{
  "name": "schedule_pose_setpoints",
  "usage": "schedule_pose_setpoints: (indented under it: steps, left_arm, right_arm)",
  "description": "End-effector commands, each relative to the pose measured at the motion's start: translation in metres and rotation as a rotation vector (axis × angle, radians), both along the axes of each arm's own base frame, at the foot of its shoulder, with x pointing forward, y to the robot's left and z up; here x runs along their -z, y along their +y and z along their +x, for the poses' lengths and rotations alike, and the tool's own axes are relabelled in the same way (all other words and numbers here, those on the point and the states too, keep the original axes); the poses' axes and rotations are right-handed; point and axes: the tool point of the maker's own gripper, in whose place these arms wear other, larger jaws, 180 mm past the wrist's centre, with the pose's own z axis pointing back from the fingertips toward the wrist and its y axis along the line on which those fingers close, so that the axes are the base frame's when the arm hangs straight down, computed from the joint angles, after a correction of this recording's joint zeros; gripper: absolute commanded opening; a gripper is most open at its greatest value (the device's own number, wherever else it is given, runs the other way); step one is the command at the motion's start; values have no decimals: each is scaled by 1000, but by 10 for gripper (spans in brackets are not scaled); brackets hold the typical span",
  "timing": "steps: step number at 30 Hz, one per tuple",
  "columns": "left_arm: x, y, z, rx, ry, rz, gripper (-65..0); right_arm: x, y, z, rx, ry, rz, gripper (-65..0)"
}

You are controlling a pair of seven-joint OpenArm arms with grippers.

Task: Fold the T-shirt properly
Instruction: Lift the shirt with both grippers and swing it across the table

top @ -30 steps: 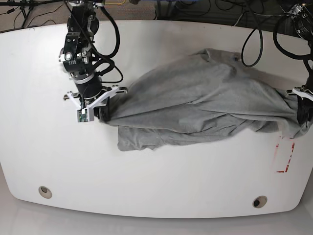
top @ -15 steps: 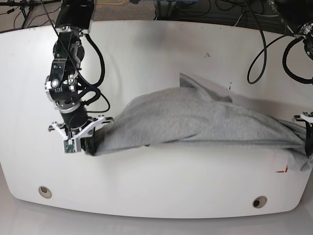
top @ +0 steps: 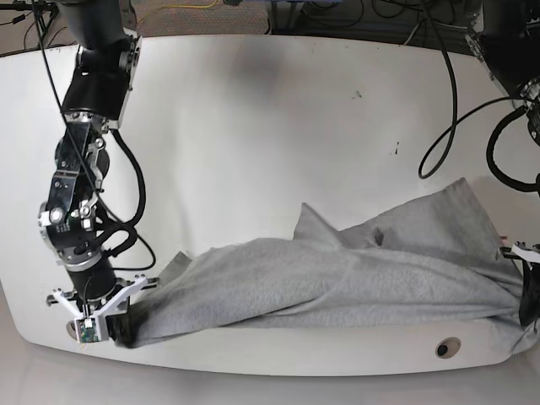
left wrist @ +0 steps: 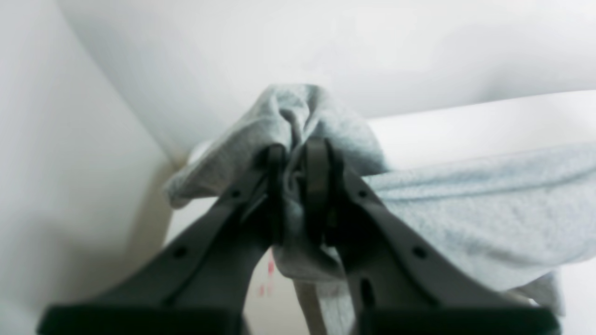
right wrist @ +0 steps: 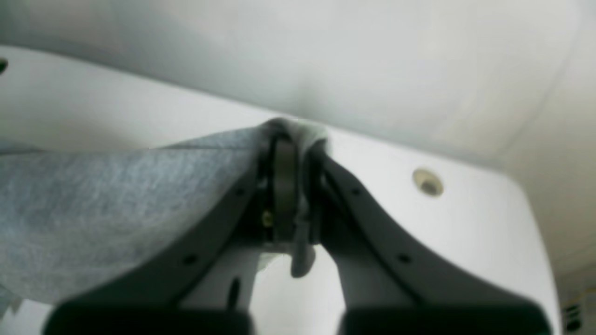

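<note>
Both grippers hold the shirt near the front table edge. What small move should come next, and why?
Probably lower both ends onto the table: the left gripper and right gripper are shut on the T-shirt, which is stretched between them along the front edge.

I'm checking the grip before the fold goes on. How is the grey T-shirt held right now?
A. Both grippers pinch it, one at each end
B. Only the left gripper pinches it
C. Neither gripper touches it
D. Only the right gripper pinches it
A: the left gripper and the right gripper are each shut on a bunched end of the T-shirt, which stretches between them along the near edge of the table.
</note>
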Motion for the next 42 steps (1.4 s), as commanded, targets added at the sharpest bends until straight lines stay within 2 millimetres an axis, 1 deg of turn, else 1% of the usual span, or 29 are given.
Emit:
schedule_pose_setpoints:
  steps: [1,4,6,10,12,15,17,22,24,30,33,35,36,37,42]
  left_arm:
    - [-37,0,3,-9,-108,38,-611]
    - [-57,-4,10,-7,-151,60,-611]
    - [-67,-6,14,-5,-164,71,-611]
    - [-95,1,22,-35,-208,74,-610]
    - [-101,4,26,-44,-215,67,-610]
    - [-102,6,37,-45,-201,54,-610]
    - [-101,6,41,-38,-191,46,-610]
    - [-97,0,44,-22,-180,55,-610]
    - [-95,0,44,-22,-175,50,-610]
    - [-58,-6,47,-8,-97,23,-610]
    - [-31,-8,44,-2,-37,21,-610]
    - [-15,-8,42,0,1,23,-611]
    - [0,-8,40,0,33,21,-611]
    - [6,-8,39,0,47,21,-612]
    - [58,-3,24,-17,165,-6,-612]
  right_arm:
    - [-43,-14,10,13,-104,-27,-650]
    - [-66,-24,17,27,-141,-47,-650]
    - [-80,-30,20,37,-165,-58,-650]
    - [-106,-48,26,71,-187,-84,-650]
    - [-117,-54,27,82,-200,-94,-650]
    - [-129,-61,29,84,-212,-116,-650]
    - [-134,-65,31,90,-214,-119,-650]
    - [-130,-67,31,94,-203,-119,-650]
    - [-123,-68,30,95,-190,-119,-650]
    - [-81,-70,26,94,-105,-122,-650]
    - [-59,-77,14,114,-72,-106,-650]
    - [-46,-76,8,116,-55,-89,-650]
    - [-34,-73,3,115,-38,-73,-650]
    - [-29,-72,1,115,-32,-68,-650]
    - [23,-70,-24,123,65,-43,-650]
